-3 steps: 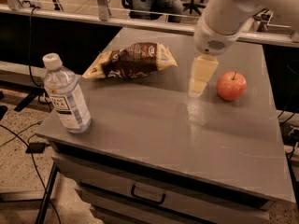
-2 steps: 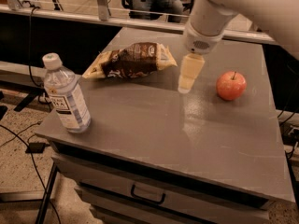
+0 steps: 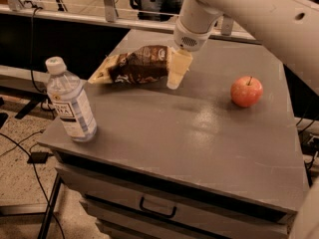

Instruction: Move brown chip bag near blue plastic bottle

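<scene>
The brown chip bag lies on its side at the back left of the grey cabinet top, its cream ends pointing left and right. The blue plastic bottle stands upright with its white cap on, near the front left corner, apart from the bag. My gripper hangs from the white arm and points down at the bag's right end, held above the top and not touching the bag.
A red apple sits on the right side of the top. A drawer with a dark handle is below the front edge. Cables lie on the floor at left. A railing and dark panel run behind the cabinet.
My gripper has moved left across the top, from beside the apple toward the right end of the chip bag. The bag, bottle and apple have not moved.
</scene>
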Robot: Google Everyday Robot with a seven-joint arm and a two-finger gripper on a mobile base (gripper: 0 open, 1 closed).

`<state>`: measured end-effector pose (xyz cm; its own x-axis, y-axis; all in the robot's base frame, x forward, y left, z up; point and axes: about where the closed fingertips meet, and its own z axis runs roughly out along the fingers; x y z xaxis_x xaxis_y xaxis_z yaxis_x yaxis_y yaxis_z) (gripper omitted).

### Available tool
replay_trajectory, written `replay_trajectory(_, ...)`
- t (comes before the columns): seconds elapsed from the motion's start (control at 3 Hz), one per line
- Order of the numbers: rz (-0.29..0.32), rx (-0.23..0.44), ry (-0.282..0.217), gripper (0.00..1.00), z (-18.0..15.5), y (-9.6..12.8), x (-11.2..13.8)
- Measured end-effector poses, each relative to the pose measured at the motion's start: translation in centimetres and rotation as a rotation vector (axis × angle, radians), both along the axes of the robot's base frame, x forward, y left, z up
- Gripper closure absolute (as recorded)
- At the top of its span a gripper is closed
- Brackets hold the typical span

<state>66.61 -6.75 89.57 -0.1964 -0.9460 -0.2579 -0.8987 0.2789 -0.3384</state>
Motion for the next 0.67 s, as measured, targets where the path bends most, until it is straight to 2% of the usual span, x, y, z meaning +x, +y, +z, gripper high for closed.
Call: replay_trajectory(0.67, 0.024, 0.063, -0.003, 0.0, -1.0, 2.9, 1.9)
